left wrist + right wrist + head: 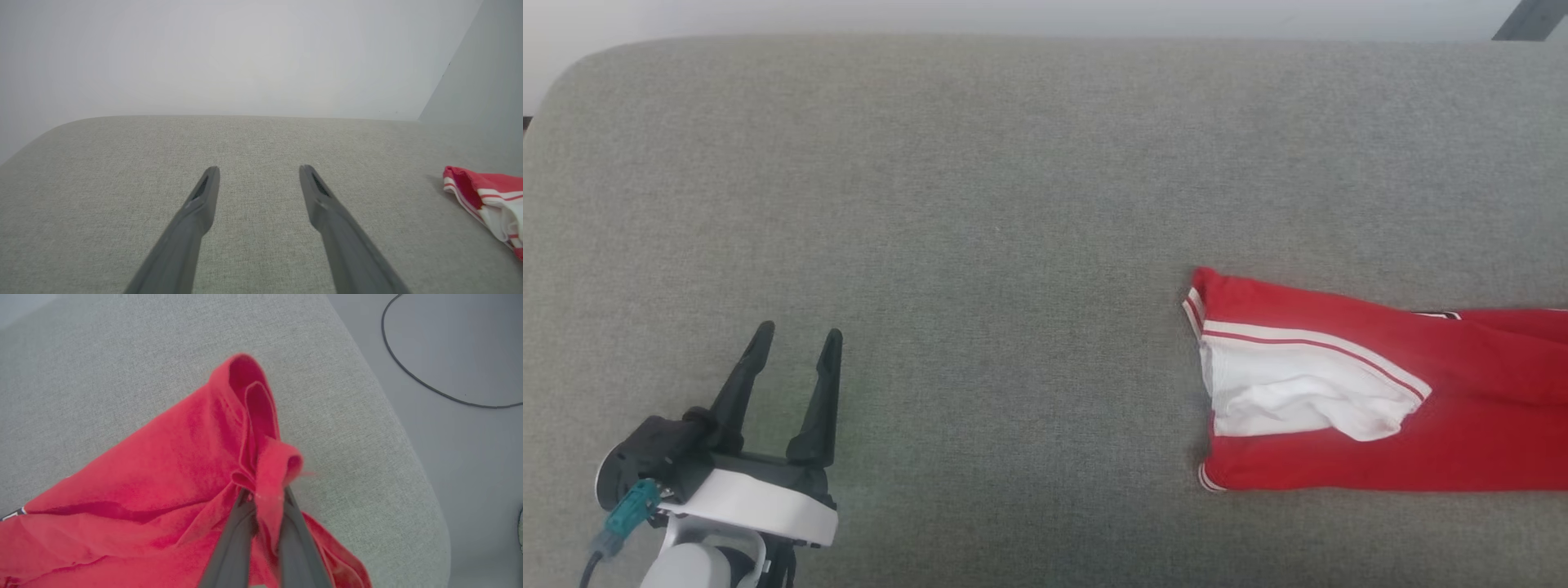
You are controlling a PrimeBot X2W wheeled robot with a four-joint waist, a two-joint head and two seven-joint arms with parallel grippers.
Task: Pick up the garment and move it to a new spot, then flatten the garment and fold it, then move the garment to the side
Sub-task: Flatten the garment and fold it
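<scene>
My left gripper (799, 331) is sitting at the lower left of the head view. Its two dark fingers (821, 392) are spread apart and grasping nothing, over a wide grey upholstered surface (1013, 204). They are not touching the fabric.

The garment (1339, 465) is lying at the right edge of that view, well apart from my left gripper. It is a red jersey with a white sleeve (1298, 392) and red-and-white stripe trim, running out of frame to the right.

In the left wrist view my fingers are pointing up the frame with a clear gap between them (259, 169). The garment's striped edge (486, 192) is showing at the far right.

In the right wrist view my right gripper (265, 498) is clenching a bunched fold of the red cloth (163, 469) near the surface's rounded corner. A dark cable (429, 388) is curving across the grey floor at the upper right.
</scene>
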